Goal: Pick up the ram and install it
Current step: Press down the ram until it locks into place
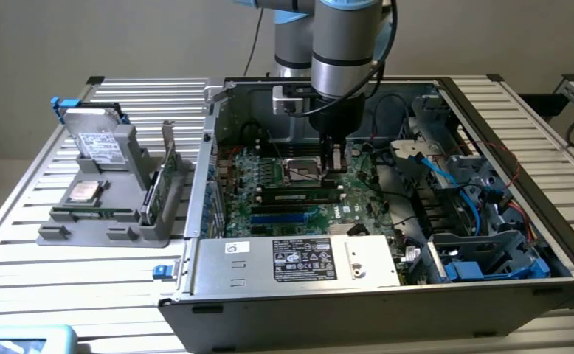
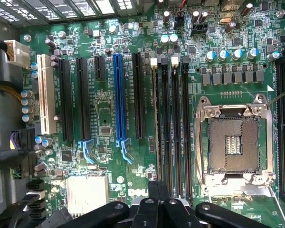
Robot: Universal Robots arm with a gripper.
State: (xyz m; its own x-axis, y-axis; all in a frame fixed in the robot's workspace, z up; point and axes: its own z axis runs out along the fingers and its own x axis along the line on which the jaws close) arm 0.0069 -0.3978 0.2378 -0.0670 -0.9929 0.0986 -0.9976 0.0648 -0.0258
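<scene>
The ram [image 1: 302, 196], a narrow green stick with dark chips, stands in a black memory slot on the motherboard [image 1: 267, 184] inside the open computer case. In the wrist view I see the ram [image 2: 156, 118] edge-on, in the slot furthest from the CPU socket [image 2: 235, 142]. My gripper [image 1: 337, 168] hangs inside the case, over the end of the ram towards the exterior view's right. The gripper [image 2: 157, 202] is shut, its black fingertips pressed together in line with the stick's edge. Nothing shows between them.
The empty CPU socket [image 1: 304, 172] lies just behind the memory slots. A power supply [image 1: 297, 258] fills the case's front, and drive bays with blue cables [image 1: 474, 192] its right. On the exterior view's left a grey fixture [image 1: 100, 221] holds a hard drive [image 1: 100, 140] and a green expansion card [image 1: 159, 184].
</scene>
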